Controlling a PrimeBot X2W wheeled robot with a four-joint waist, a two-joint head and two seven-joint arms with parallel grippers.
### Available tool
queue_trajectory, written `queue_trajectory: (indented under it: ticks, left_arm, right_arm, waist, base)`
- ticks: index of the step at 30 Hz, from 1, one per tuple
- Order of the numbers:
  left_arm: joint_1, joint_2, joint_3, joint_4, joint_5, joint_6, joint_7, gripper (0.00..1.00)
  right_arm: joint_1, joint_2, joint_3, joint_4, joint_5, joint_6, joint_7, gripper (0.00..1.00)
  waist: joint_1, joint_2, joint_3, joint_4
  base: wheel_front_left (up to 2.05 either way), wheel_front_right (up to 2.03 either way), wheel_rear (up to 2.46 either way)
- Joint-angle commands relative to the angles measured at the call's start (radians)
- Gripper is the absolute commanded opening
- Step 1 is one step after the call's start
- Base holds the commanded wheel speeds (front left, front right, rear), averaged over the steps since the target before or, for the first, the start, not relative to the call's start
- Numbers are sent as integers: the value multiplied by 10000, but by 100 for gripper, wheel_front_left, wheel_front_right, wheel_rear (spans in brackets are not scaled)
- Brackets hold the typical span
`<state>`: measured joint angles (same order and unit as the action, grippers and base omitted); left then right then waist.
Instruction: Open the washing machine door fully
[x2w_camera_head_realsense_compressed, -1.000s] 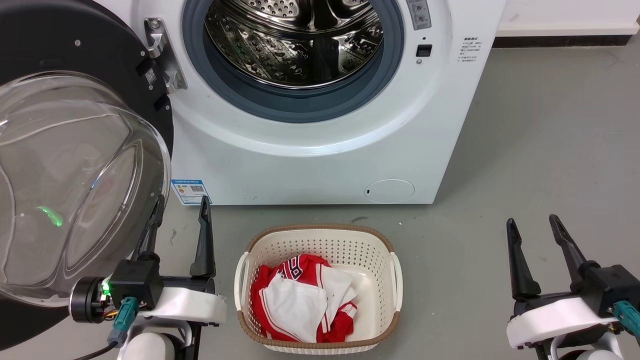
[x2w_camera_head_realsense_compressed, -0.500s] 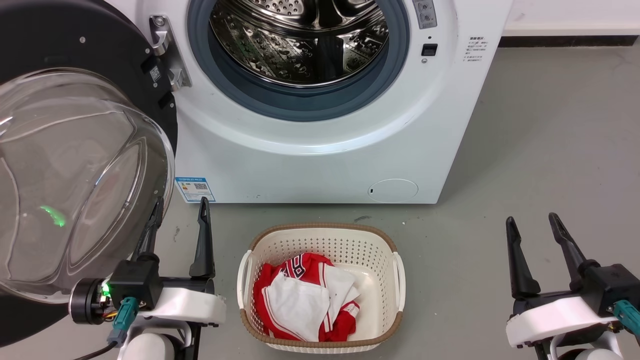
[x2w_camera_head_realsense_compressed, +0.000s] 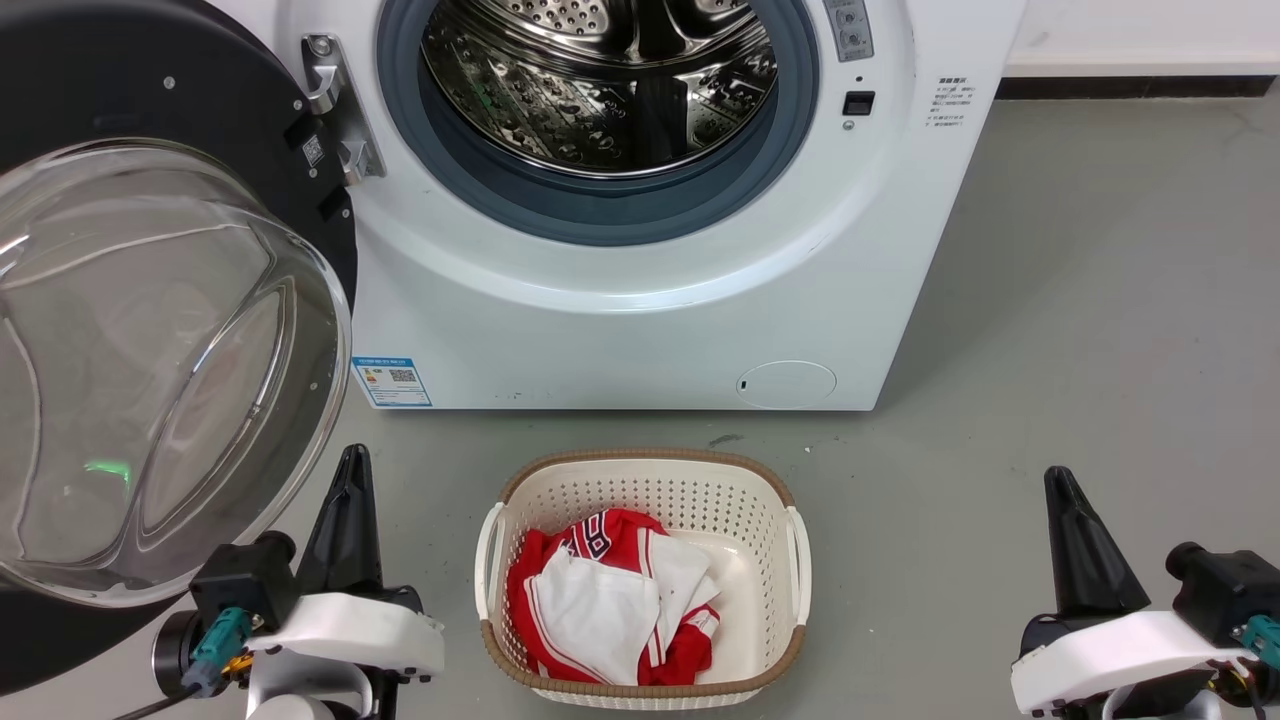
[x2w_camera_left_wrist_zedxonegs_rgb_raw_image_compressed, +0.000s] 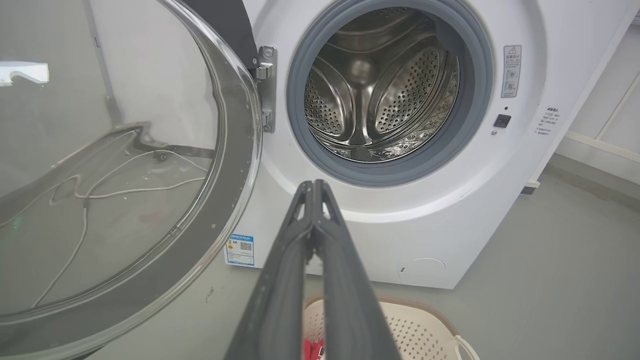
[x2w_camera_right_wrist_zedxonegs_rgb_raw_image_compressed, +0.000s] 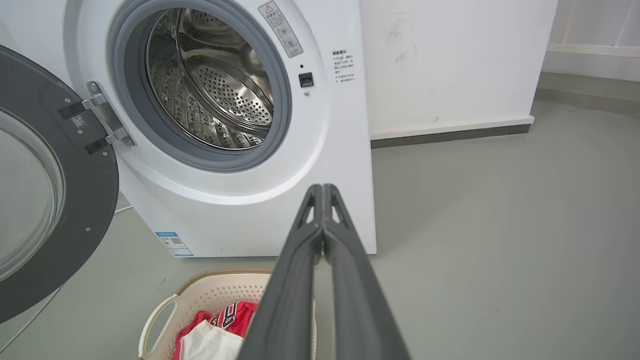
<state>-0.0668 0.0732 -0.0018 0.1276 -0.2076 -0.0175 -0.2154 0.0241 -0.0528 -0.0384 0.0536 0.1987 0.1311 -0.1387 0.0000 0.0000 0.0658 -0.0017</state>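
Note:
The washing machine (x2w_camera_head_realsense_compressed: 640, 320) stands in front of me, white, with its steel drum exposed. The washing machine door (x2w_camera_head_realsense_compressed: 150, 90) is swung out to the left on its metal hinge, and its clear glass bowl bulges toward me. In the left wrist view the door (x2w_camera_left_wrist_zedxonegs_rgb_raw_image_compressed: 235, 165) covers the left half, and in the right wrist view the door (x2w_camera_right_wrist_zedxonegs_rgb_raw_image_compressed: 95, 200) sits at the left edge. My left gripper (x2w_camera_head_realsense_compressed: 352, 460) is shut on nothing, low beside the bowl's lower right rim and apart from it. My right gripper (x2w_camera_head_realsense_compressed: 1060, 478) is shut and empty at the lower right, far from the door.
A cream perforated laundry basket (x2w_camera_head_realsense_compressed: 640, 478) with red and white clothes (x2w_camera_head_realsense_compressed: 600, 600) sits on the grey floor between my arms, right before the machine. A white wall with a dark skirting (x2w_camera_right_wrist_zedxonegs_rgb_raw_image_compressed: 450, 132) runs to the right of the machine.
Both grippers have gone from open to shut and have dropped lower in the head view. The left one has drawn back from the door's edge. The door stands as before.

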Motion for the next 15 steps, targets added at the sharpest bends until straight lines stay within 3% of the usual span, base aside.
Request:
queue_trajectory:
  ticks: [1,15]
  left_arm:
    - [-239,-7,54,-114,-391,-51,68,0]
    - [-247,-45,226,72,-3009,-262,642,0]
  right_arm:
    - [-235,-74,12,-88,426,0,24,0]
    - [-472,-190,38,294,3194,-1,366,0]
  waist:
    - [0,0,-5,0]
    - [0,0,-79,1]
  base:
    - [0,0,0]
    - [0,0,0]
